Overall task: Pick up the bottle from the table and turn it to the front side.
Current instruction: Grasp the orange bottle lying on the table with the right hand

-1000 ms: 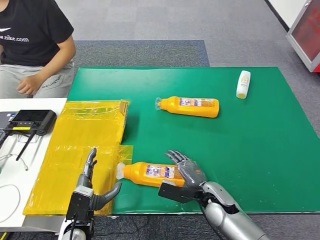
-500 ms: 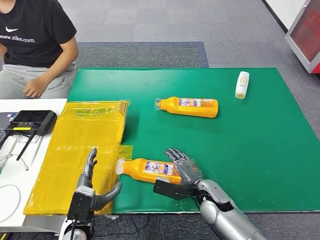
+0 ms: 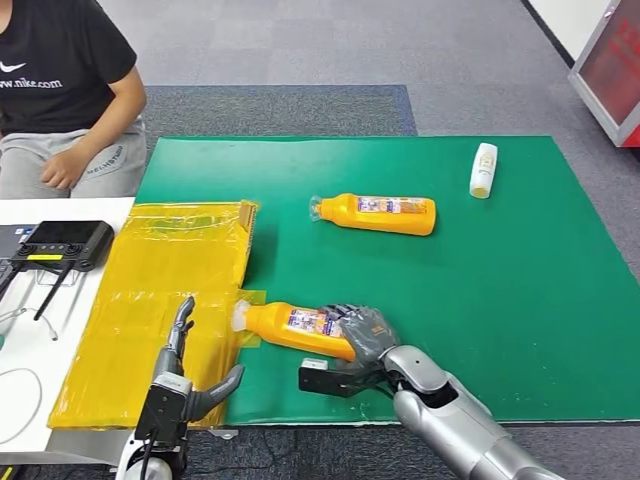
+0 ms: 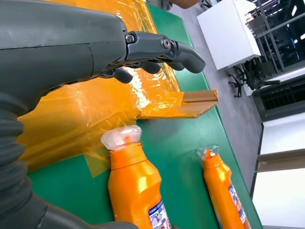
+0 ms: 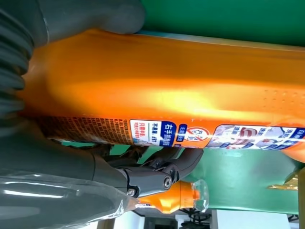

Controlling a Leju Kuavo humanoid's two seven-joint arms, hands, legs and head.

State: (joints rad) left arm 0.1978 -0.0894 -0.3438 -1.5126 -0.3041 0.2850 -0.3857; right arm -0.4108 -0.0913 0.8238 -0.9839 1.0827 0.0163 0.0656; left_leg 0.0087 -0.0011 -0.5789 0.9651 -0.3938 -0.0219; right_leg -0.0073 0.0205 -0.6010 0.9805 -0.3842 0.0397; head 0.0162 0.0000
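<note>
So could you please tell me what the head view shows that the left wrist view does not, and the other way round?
Head view alone: the right hand gripping the near orange bottle, a small white bottle, a seated person and a black controller. Left wrist view alone: a white cabinet beyond the table. Both share the open left hand, the yellow plastic sheet, the green mat and the far orange bottle.

Grey carpet (image 3: 324, 45) covers the floor, with a darker grey strip just beyond the green mat (image 3: 483, 300). A white table (image 3: 23, 350) stands at the left, a person (image 3: 64, 90) seated behind it. A red-and-white cabinet (image 3: 615, 65) stands at the far right. The left wrist view shows a white cabinet (image 4: 228, 31) and dark office chairs (image 4: 248, 76).
</note>
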